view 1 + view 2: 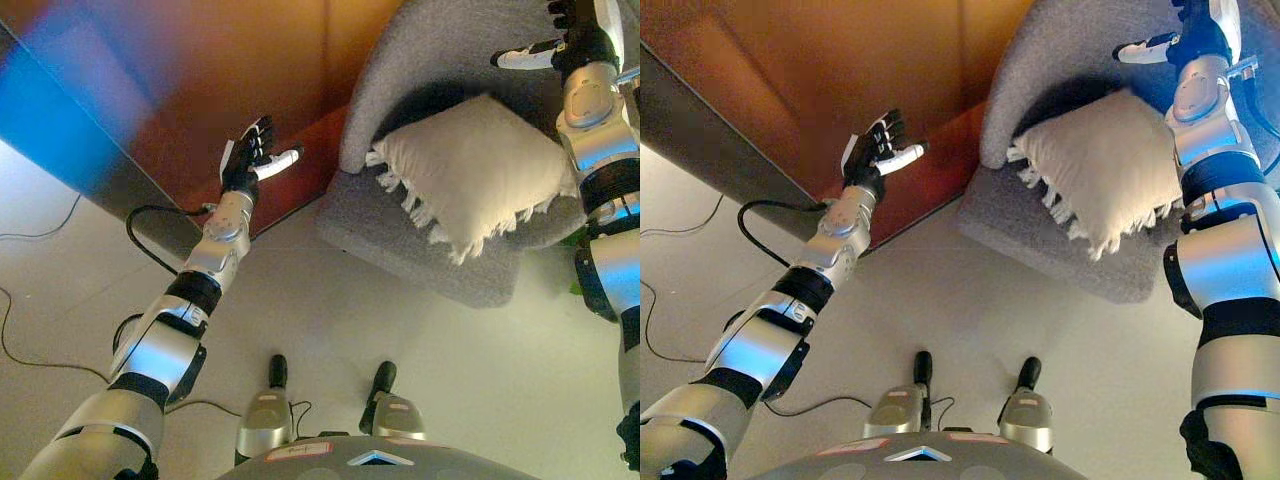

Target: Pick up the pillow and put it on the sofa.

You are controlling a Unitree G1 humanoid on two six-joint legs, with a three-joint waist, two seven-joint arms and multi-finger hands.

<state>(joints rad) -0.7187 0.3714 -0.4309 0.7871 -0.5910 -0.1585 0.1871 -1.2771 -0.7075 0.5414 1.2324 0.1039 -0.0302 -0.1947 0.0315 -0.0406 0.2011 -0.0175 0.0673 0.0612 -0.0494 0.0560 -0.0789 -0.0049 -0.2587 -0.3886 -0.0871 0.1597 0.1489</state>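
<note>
A cream pillow (472, 172) with a fringed edge lies on the seat of a grey sofa chair (430, 250), leaning against its curved back. My right hand (572, 38) is raised above the pillow's far right corner, near the sofa back, fingers straight and empty, not touching the pillow. My left hand (255, 155) is held up to the left of the sofa, open and empty, in front of the wooden wall.
A reddish-brown wooden wall (250, 80) with a dark base runs behind the sofa on the left. The pale floor (330, 330) lies in front of the sofa. A thin wire (20, 350) lies on the floor at the left.
</note>
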